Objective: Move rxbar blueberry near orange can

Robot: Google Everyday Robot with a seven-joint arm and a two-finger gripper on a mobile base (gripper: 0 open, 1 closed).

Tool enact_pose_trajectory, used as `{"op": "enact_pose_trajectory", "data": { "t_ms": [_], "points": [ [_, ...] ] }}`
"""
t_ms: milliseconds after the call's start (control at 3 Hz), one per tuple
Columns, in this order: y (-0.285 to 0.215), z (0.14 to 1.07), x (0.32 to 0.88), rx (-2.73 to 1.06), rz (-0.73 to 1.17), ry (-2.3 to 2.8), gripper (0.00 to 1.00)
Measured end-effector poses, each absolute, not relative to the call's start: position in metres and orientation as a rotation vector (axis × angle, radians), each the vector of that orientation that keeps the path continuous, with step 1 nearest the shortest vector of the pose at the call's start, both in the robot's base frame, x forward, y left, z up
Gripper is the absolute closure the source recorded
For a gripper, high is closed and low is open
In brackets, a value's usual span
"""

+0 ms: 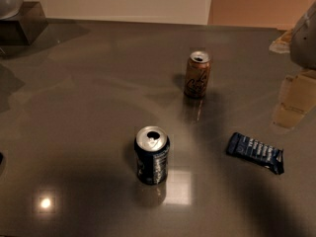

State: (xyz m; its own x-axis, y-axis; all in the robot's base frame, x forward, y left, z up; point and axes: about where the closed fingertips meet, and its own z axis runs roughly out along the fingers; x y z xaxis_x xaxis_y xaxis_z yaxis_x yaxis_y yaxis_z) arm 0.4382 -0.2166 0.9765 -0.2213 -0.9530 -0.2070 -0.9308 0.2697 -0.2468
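orange can (198,75): on the table (74,107), far, right of centre
second can (152,155): nearer, left of the orange can
rxbar blueberry (255,153): flat, right of the second can, apart
gripper (296,95): right edge, behind the bar

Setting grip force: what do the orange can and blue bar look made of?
The orange can looks like thin metal, silvery shiny top. The bar seems wrapped in flexible plastic film: crimped ends, slight sheen. The gripper is at the right edge, apart from both.
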Motion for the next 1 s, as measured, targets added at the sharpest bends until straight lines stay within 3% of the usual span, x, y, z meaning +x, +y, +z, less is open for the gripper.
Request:
{"op": "enact_pose_trajectory", "data": {
  "t_ms": [1000],
  "points": [
    [-0.226,0.966,0.439,-1.657,-0.154,2.311,0.00]
  ]
}}
